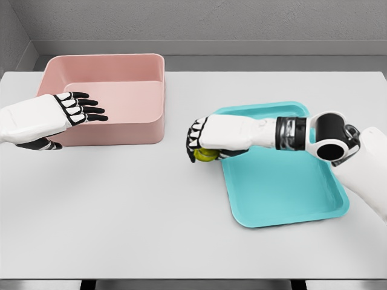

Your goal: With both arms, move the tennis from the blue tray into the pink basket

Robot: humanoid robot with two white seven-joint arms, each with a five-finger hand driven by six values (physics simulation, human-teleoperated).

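surface: flat pale-grey worktop (151, 223) | far left: rectangular pink plastic basket (130, 130) resting on it | right: shallow turquoise-blue rectangular tray (284, 193) lying on it, turned askew | basket and tray well apart

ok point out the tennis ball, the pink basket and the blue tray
tennis ball (205, 155), head view, its visible lower side under the right hand
pink basket (115, 129), head view, front wall
blue tray (284, 193), head view, bare floor

A white table (151, 229) before a grey wall (211, 21)
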